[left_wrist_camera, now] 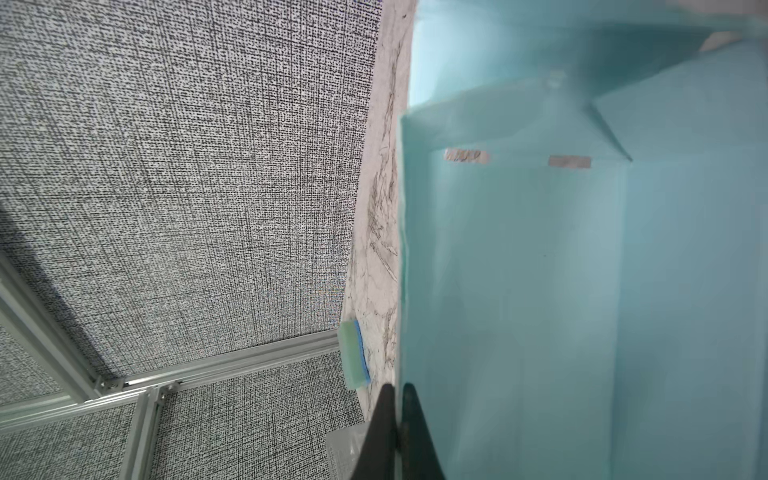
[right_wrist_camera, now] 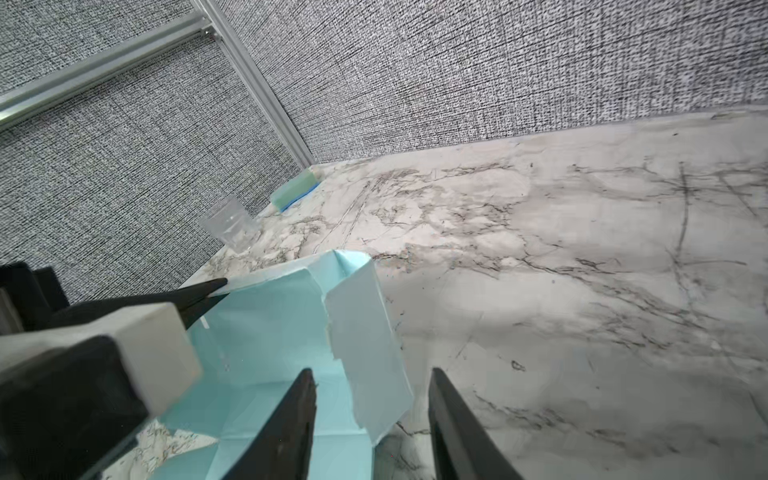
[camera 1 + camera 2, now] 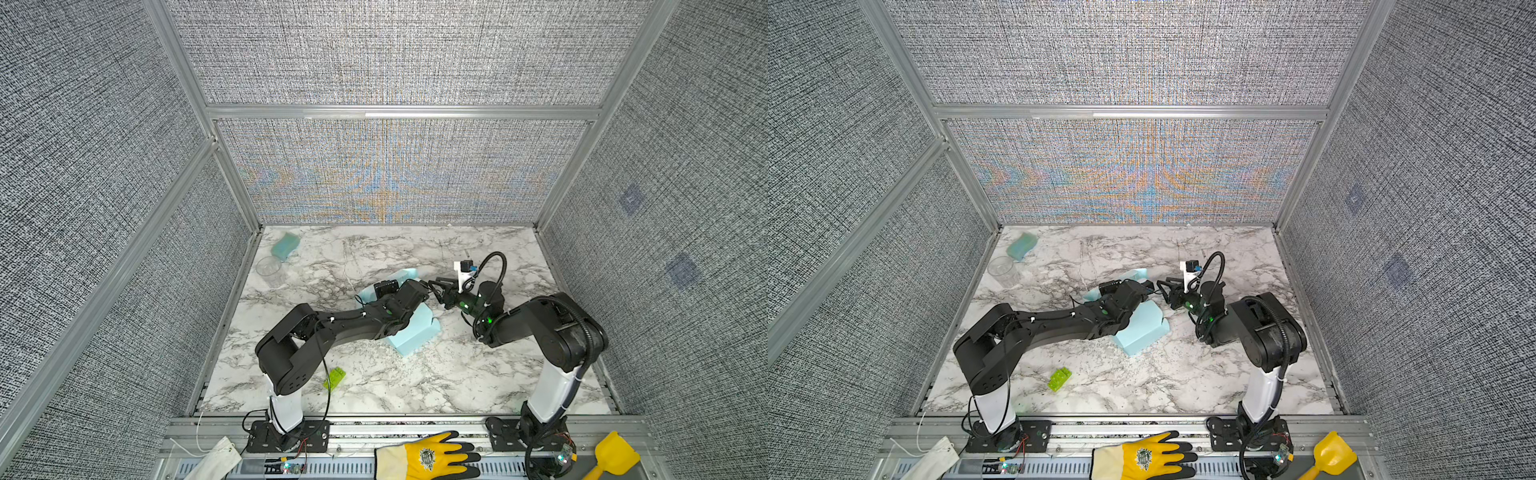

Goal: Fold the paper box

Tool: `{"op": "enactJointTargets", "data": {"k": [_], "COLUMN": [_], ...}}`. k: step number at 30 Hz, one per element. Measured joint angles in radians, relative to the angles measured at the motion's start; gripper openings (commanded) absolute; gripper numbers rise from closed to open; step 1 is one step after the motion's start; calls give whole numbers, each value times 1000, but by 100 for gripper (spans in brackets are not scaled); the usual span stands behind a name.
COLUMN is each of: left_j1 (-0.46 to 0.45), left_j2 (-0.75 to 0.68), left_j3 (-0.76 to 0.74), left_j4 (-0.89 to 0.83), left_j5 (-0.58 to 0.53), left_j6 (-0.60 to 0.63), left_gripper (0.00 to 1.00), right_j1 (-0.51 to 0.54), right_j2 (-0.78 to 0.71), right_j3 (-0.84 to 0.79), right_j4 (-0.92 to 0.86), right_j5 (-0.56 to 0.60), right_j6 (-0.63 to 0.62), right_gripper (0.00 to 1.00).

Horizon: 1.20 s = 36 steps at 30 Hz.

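Note:
The pale light-blue paper box [image 3: 415,332] [image 3: 1142,330] lies partly folded at the middle of the marble table, half under my left arm. My left gripper [image 1: 397,390] is shut on the edge of one upright panel [image 1: 519,270]. Its black fingertips [image 2: 220,291] also show pinching that edge in the right wrist view. My right gripper [image 2: 371,376] [image 3: 436,286] is open at the box's far right end. A whitish flap [image 2: 365,332] stands between its spread fingers, and they do not press on it.
A teal sponge block [image 3: 286,245] and a clear cup [image 3: 269,268] sit at the far left corner. A lime-green brick [image 3: 334,379] lies near my left arm's base. A yellow glove [image 3: 428,457] and a yellow scoop [image 3: 613,457] rest on the front rail.

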Motion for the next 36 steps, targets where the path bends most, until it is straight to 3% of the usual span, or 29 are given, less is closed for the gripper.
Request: {"op": "enactJointTargets", "data": {"k": [9, 17, 28, 36], "left_j1": [-17, -25, -28, -32], "left_j2": [3, 3, 0, -13], "left_j3": [-51, -91, -108, -106], "left_j4": [116, 203, 243, 239], "left_j5": [-40, -54, -56, -52], "left_j6": [92, 148, 169, 156], "left_gripper": [0, 0, 0, 0], "right_j1": [-21, 6, 80, 97], "right_j2": [139, 166, 153, 134], "right_j3": [143, 206, 229, 206], "right_j4": [-83, -179, -311, -306], "right_j5": [-116, -168, -142, -94], "right_j6": [25, -3, -121, -158], "right_gripper": [46, 46, 46, 46]}}
